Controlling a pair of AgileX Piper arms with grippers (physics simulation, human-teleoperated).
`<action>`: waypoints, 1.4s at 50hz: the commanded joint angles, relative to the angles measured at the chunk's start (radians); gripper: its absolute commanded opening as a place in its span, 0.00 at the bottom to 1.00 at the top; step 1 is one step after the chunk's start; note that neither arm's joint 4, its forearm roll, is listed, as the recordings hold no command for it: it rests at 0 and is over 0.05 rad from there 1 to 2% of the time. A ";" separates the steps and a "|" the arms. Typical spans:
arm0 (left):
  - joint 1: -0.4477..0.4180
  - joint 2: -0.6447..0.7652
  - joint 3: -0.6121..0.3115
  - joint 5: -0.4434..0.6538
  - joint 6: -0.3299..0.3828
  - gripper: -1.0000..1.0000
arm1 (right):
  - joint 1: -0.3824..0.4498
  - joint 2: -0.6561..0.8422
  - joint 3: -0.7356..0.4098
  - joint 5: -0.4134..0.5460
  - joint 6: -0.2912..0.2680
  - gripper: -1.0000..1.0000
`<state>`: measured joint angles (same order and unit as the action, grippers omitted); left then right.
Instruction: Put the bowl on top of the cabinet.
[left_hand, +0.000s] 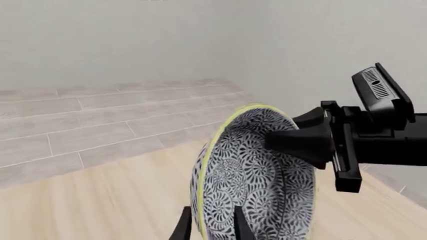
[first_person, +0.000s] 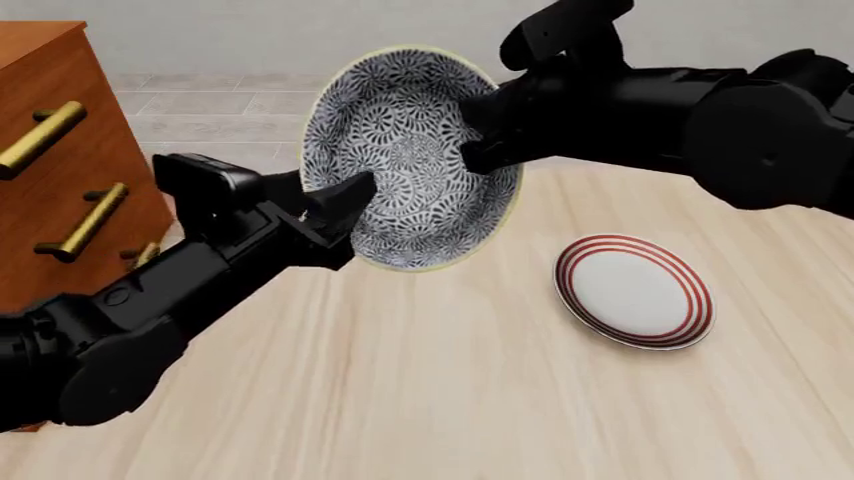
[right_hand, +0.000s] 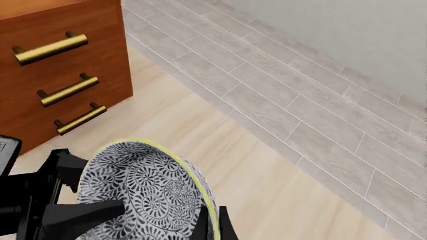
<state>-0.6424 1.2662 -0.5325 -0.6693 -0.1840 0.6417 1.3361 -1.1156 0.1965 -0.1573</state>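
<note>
Tabletop (first_person: 441, 400): pale wood, spans the near and middle ground; grey plank floor and a plain wall lie beyond it.

Cabinet (first_person: 60, 130): reddish-brown, far left, by far the largest object. Three brass bar handles show on its drawer fronts. Its top edge is just visible at the upper left of the front view, and nothing is seen on that sliver.

Arms: the left arm comes in low from the near left, the right arm high from the far right. They meet over the middle of the tabletop.

Bowl (first_person: 407, 160): held clear of the tabletop, tipped up on edge so its patterned inside faces the front camera. It sits right of the cabinet and well apart from it, not yet on top.

Plate (first_person: 633, 290): white with red rings, flat on the tabletop, right of and nearer than the bowl.

Left pincer (first_person: 350, 205): closed over the bowl's rim on the left side, one finger on each face of the wall.

Right pincer (first_person: 483, 135): likewise pinching the rim on the bowl's right side. In the right wrist view a finger lies either side of the yellowish rim (right_hand: 190, 172).

Handling, as judged: looks rigid and glazed like ceramic, so likely slippery and chippable. The thin rim is the only pinchable edge. A single rim grip lets it swing, so level it before setting down.
</note>
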 joint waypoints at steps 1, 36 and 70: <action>-0.002 0.006 -0.013 0.008 0.033 0.00 | 0.002 -0.007 -0.003 -0.006 -0.004 0.00; 0.003 0.019 -0.024 0.009 0.027 0.00 | -0.012 -0.013 0.003 0.007 0.003 1.00; 0.014 0.018 -0.032 0.005 0.026 0.00 | 0.018 -0.090 0.029 0.055 -0.017 1.00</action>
<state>-0.6263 1.2852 -0.5610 -0.6616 -0.1625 0.6498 1.2798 -1.0872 0.2339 -0.1713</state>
